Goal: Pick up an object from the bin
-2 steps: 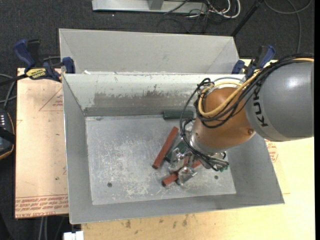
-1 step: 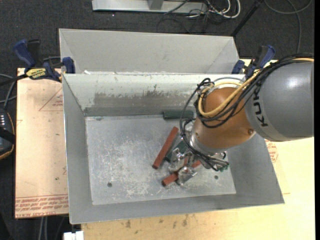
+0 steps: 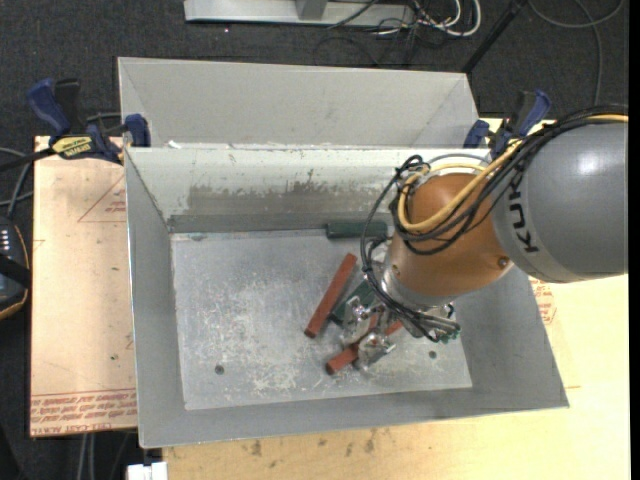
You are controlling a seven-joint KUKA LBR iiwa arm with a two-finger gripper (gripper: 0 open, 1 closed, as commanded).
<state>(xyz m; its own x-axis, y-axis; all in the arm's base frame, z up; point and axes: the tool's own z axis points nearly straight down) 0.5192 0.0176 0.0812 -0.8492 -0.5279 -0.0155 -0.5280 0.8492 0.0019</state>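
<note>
In the camera view, the grey metal bin (image 3: 200,318) sits with its sloped walls open towards the lens. Most of its scratched floor is bare. The large grey robot arm (image 3: 585,203) comes in from the right. Its rounded orange wrist cover (image 3: 440,243), looped with yellow and black cables (image 3: 455,183), hangs over the right half of the floor.

Below the cover, the metallic end effector (image 3: 372,336) is down close to the floor, in the lower right part of the bin. Whether it is wide or narrow cannot be told, because its parts merge with the clutter beneath the wrist.

Three of the things that lie close by:
- A reddish-brown rectangular bar runs from the lower left of the end effector's tip through between its fingers, apparently touching it. Nothing can be seen clearly clasped.
- A long reddish-brown flat stick (image 3: 332,296) lies tilted just to the left of the end effector. It runs from upper right to lower left, and its upper end is near the wrist cover.
- A dark green flat bar (image 3: 352,230) rests only a little way behind the upper end of that stick, where the floor meets the back wall. Its right end is hidden behind the orange cover.
</note>
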